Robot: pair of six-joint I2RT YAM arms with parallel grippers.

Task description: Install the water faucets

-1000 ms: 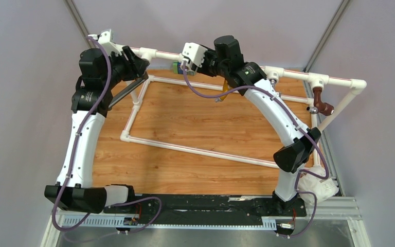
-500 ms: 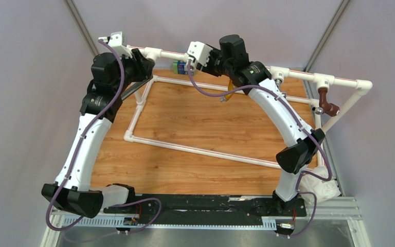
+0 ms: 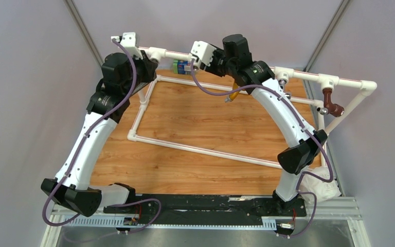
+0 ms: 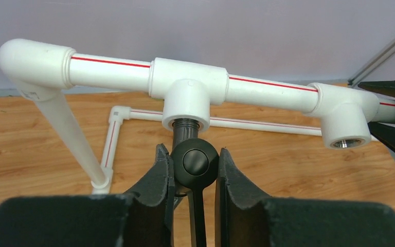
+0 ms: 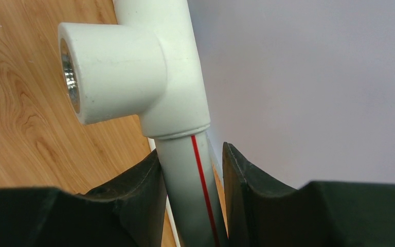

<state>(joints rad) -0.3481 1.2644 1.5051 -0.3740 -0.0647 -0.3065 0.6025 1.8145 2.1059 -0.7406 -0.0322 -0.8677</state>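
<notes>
Threading looked barely begun: the dark faucet [image 4: 195, 162] had its threaded end just inside the tee socket [image 4: 186, 103] on the raised pipe [image 4: 110, 64] along the tabletop's [image 3: 195, 123] far edge, near its left corner. The left gripper [image 4: 193, 152] had its jaws clenched on the faucet's round head. The right gripper [image 5: 191, 152] had its jaws grasping the raised pipe beside an empty socket [image 5: 110, 72], not yet filled.

Two tabletop robot arms: the left arm [image 3: 85, 149] and the right arm [image 3: 283, 110] each pair curved white shells, dotted with small dark screws, with bulky black joint housings. A purple cable [image 3: 56, 206] loops loosely along each arm. A white camera block [image 3: 205, 51] caps each wrist, and a black base plate [image 3: 200, 203] joins both mounts. The left pincer [image 4: 194, 164] and the right pincer [image 5: 193, 164] have thick matte-black fingers with curved inner faces.
</notes>
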